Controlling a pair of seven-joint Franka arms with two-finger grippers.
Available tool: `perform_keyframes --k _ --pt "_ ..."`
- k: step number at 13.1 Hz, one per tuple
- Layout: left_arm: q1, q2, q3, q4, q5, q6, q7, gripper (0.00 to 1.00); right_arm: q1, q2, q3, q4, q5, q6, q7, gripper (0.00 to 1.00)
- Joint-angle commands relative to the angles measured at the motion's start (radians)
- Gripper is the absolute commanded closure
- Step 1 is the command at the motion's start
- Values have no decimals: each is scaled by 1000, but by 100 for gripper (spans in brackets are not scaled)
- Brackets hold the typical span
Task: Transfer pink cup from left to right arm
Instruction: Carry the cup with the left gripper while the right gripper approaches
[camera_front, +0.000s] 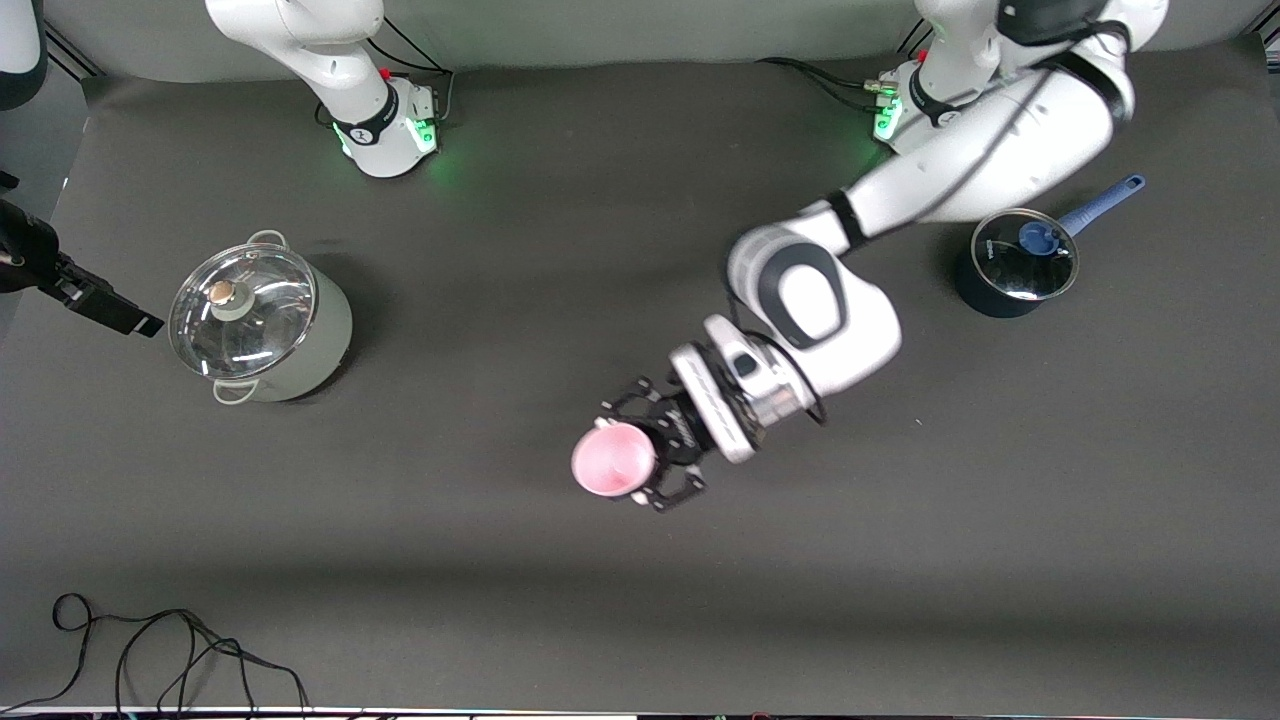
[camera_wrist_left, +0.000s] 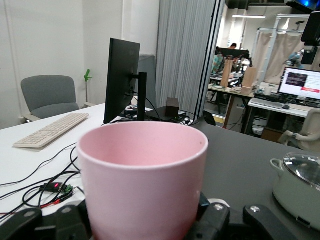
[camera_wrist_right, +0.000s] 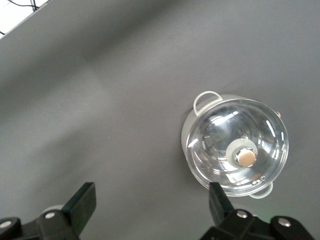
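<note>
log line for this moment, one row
left gripper: shut on pink cup, mid-table | right gripper: open, empty, near lidded pot | handover: not yet

A dark grey table (camera_front: 560, 250) fills the front view. A pale lidded pot (camera_front: 258, 322) stands at the frame's centre left, a dark saucepan (camera_front: 1015, 263) with a blue handle at upper right. A black cable (camera_front: 170, 650) coils at lower left.

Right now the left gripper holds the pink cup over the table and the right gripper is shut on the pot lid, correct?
Not quite. The left gripper does hold the pink cup, but the right gripper is open and empty, above the steel pot, as the right wrist view shows.
</note>
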Motion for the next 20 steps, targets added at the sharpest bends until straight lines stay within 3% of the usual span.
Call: perform_keyframes --k 1,6,12,15,20 --pt "-163 -14 31 144 -14 125 -52 100 65 122 2 191 -11 -42 45 0" --pt "-311 -26 46 213 -11 245 -52 100 157 177 6 377 72 -78 213 0" --pt "-391 -26 92 268 -4 258 -52 100 217 174 9 402 311 -70 326 0" --pt "-415 -26 124 280 -4 256 -59 100 322 194 6 402 312 -64 445 0" --pt "-415 -24 124 280 -4 256 -61 100 389 231 8 391 309 -32 511 0"
